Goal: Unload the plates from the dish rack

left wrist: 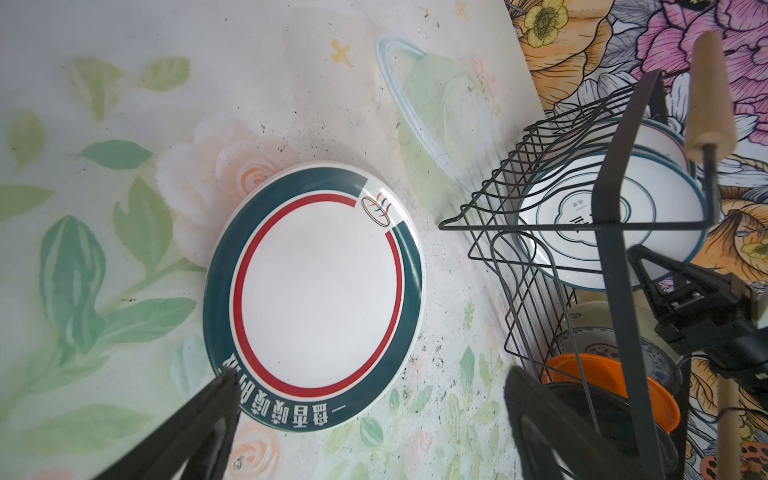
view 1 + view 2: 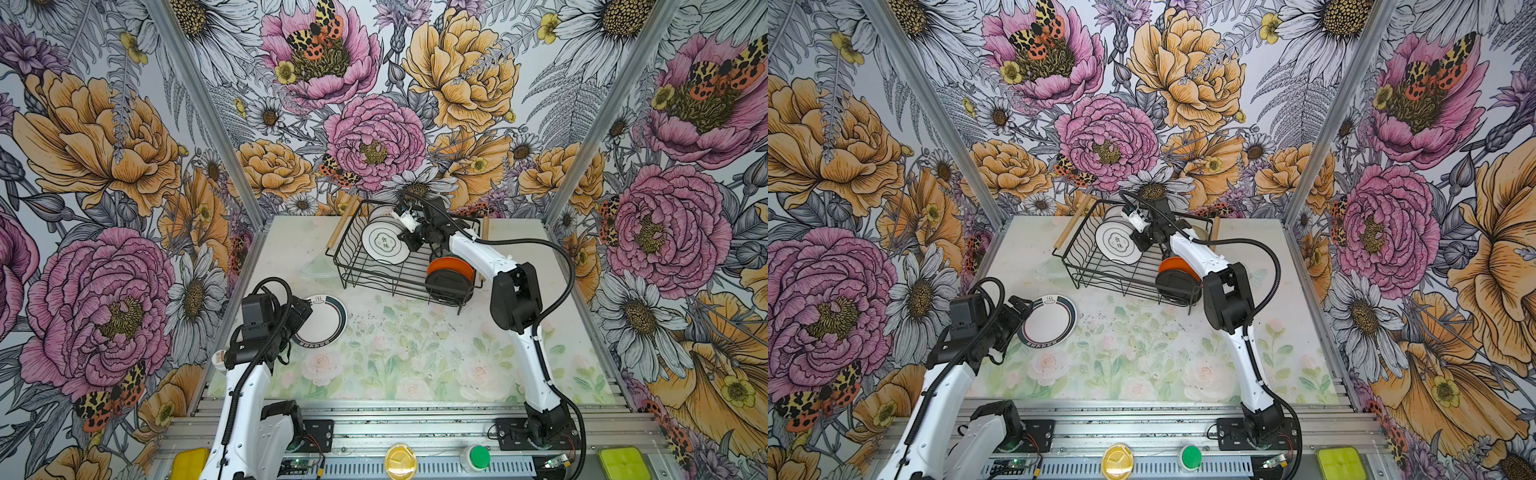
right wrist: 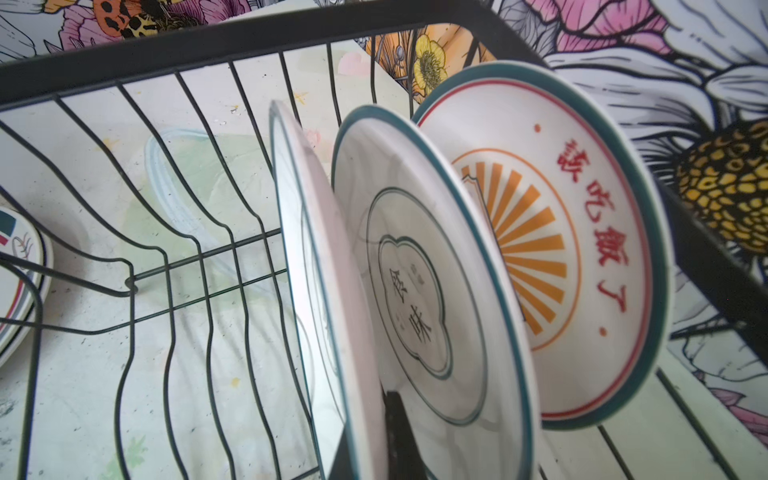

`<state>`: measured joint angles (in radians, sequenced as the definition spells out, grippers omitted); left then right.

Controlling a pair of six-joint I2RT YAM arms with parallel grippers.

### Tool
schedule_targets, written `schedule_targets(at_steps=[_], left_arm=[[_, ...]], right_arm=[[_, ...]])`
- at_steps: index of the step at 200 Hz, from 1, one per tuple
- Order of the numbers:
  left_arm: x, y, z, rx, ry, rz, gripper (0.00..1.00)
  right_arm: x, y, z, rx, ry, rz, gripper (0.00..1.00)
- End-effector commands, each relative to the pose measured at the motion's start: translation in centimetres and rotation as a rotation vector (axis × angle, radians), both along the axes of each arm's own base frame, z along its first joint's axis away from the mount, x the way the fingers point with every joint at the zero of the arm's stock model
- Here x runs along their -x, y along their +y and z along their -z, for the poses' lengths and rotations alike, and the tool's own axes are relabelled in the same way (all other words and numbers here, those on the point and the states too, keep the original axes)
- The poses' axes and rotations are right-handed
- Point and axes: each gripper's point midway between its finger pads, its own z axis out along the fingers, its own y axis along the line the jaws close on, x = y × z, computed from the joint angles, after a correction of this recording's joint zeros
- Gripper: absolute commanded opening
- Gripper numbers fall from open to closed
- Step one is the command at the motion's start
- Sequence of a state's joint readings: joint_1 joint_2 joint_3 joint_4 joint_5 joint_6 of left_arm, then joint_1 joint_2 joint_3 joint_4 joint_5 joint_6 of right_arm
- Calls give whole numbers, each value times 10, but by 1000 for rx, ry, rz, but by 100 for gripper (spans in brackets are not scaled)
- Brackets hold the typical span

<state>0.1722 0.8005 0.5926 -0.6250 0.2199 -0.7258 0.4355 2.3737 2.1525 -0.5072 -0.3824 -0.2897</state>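
One shiny round plate with a dark green rim [image 2: 322, 322] lies flat on the counter [image 2: 415, 353] near its left edge, beside the wide-open left hand [image 2: 302, 311]. That job is just starting. The black wire dish rack [image 1: 609, 270] by the back edge holds more. The right hand [image 2: 406, 237] pinches a thin white plate [image 3: 307, 249]. An orange plate [image 2: 451, 266] and a black plate [image 2: 449, 286] stand waiting.

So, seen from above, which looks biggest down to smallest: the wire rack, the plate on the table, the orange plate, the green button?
In a top view:
1. dish rack
2. dark-rimmed plate lying flat
3. orange plate, mostly hidden behind a black plate, so unsure against 2
4. green button, clearly smallest
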Motion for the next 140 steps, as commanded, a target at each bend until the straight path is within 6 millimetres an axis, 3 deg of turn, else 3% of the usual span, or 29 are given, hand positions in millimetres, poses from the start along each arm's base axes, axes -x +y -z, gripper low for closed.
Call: schedule_targets(at_steps=[1,58,105,140], left_arm=[[-4,-11,-15,44,-28,22,99],[-6,-17,-28,-25,-59,-10,99],[-11,-35,-31,-18,-62,66,99],[-9,-40,-36,-152,-123,127,99]], right_arm=[[10,6,0,0,13,-23,0],[17,-2,-35,16,-61,-24,0],[29,-13,-97,12,-183,-29,0],[44,-24,-146,3,-274,-18,0]])
